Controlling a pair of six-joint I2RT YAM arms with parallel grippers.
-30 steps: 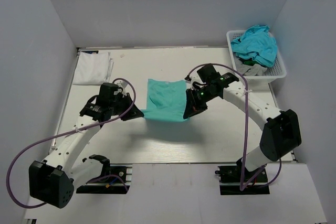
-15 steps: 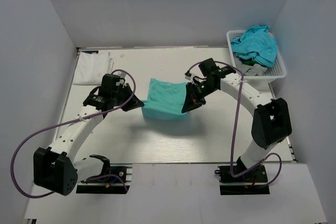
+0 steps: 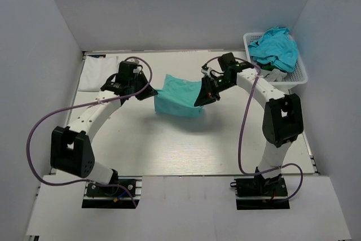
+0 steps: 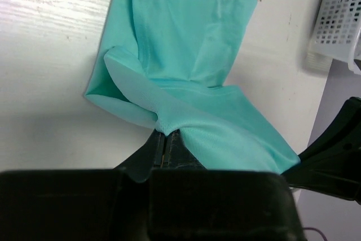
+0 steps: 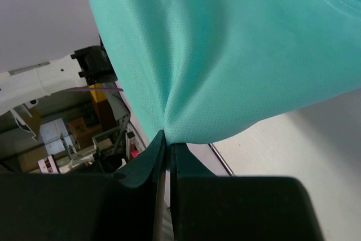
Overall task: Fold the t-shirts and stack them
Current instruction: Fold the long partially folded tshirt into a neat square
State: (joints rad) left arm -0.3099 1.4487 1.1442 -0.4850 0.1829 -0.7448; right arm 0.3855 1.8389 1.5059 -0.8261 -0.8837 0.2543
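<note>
Left hand (image 3: 151,93), right hand (image 3: 200,101) each clamped on near corner of soft mint-green cloth t-shirt (image 3: 180,97). Best: carry held edge level toward far edge; align edges, release together.

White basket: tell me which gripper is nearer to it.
Right. The right gripper holds the mint t-shirt on the side toward the basket; the left gripper holds its opposite side, farther away.
</note>
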